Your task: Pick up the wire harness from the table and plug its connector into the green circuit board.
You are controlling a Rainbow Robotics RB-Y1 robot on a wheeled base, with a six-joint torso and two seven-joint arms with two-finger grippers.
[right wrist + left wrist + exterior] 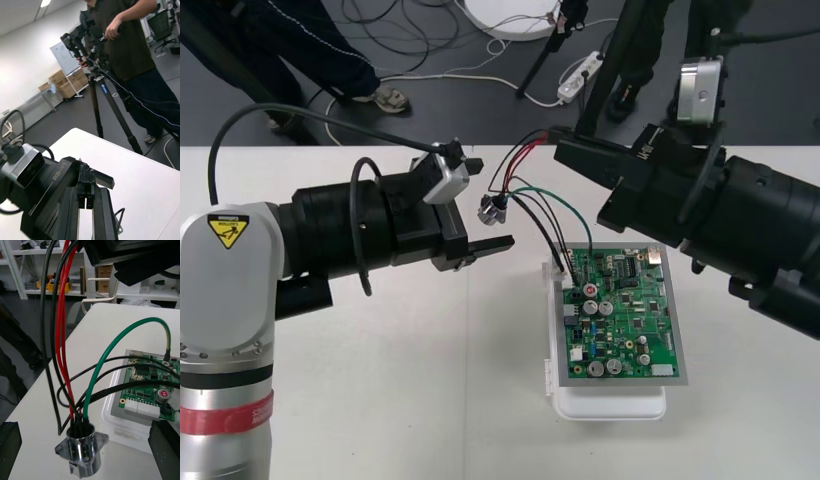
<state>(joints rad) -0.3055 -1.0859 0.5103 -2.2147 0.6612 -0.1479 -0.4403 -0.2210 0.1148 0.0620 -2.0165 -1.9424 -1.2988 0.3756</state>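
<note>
R pincer point(561, 148) clamps harness wires point(525, 160) up off bench point(430, 380), prob. so socket point(496, 211) hangs betw. fingers point(165, 444) of open L pincer point(482, 205) for regrasp; other wire ends reach board point(620, 320).

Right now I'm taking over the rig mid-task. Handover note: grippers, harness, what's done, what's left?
Left gripper: jaws open, standing either side of the socket without gripping it, just off the board's far-left corner.
Right gripper: beyond the board's far edge, jaws shut on the harness wires, holding them up.
Harness: some wires rise from the socket to the right gripper, others run straight to the far-left corner of the green circuit board.
Done: harness lifted and brought to the board.
Left: can't tell whether the plug is seated. Check it, then release.
</note>
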